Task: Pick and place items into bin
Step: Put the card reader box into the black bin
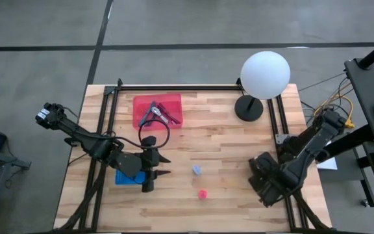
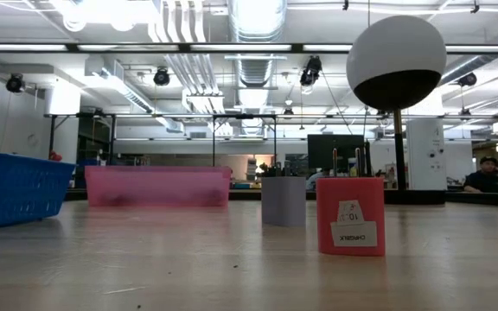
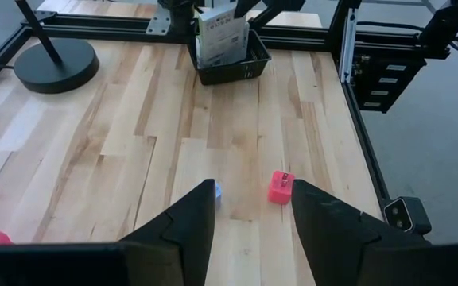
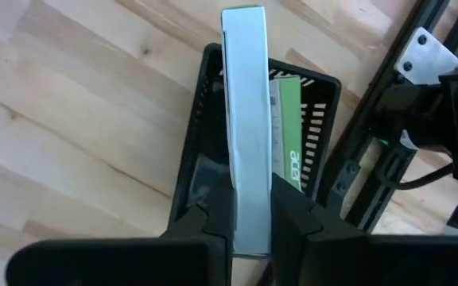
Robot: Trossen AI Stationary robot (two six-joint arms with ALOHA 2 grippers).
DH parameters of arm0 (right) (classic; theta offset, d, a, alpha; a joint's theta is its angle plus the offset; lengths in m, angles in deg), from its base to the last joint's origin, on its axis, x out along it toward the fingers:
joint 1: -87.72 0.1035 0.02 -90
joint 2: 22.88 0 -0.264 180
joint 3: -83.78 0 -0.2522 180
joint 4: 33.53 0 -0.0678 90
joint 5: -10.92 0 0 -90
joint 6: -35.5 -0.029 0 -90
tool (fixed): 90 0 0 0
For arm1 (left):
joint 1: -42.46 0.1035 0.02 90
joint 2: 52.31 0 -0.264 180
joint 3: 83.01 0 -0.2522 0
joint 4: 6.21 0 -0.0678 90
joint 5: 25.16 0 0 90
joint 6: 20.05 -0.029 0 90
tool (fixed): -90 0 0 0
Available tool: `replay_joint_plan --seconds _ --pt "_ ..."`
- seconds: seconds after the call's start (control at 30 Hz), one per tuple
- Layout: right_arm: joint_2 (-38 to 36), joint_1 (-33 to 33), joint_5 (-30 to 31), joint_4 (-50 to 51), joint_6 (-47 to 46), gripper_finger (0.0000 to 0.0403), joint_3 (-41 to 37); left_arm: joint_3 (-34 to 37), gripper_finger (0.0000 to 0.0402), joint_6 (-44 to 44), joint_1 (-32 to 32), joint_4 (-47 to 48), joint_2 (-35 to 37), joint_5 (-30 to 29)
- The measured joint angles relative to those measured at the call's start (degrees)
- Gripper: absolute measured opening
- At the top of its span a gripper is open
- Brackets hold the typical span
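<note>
Two small blocks, pink block (image 3: 281,187) and lavender block (image 1: 197,170), sit right of my part-open, empty left tool (image 1: 156,168); right tool (image 4: 249,218) clamps a white box (image 4: 246,127).

Wooden table top (image 1: 226,156) of pale planks, smooth with a soft shine, framed by dark matt metal rails (image 1: 174,86). See-through pink plastic bin (image 1: 157,111), blue plastic mesh basket (image 2: 15,187), black plastic mesh basket (image 4: 213,159) with a white cardboard box (image 4: 245,127). Smooth matt white globe lamp (image 1: 265,75).

center: bare wood | obstacles: lamp (image 1: 263,77), pink block (image 1: 202,194), lavender block (image 1: 197,170)
</note>
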Motion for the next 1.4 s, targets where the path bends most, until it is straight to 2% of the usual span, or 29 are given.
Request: replay_joint_plan --seconds 0.43,0.7,0.97,1.23,1.4 --pt "0.1 5.2 2.8 -2.7 -7.9 0.0033 -2.9 0.0 0.0151 0.0 0.0 0.0 0.0 0.0" --pt "0.1 7.0 5.3 -7.9 -11.4 0.0033 -5.8 0.0 0.0151 0.1 0.0 0.0 0.0 0.0" --pt "0.1 7.2 5.6 -8.8 -12.2 0.0035 -7.9 0.0 0.0151 0.2 0.0 -0.1 0.0 0.0" --pt "0.0 7.2 5.2 -8.7 -13.2 0.0114 -9.0 0.0 0.0151 1.6 0.0 0.0 0.0 0.0" --pt "0.0 7.2 5.1 -8.5 -12.3 0.0144 -8.8 0.0 0.0151 1.5 0.0 -0.1 0.0 0.0"
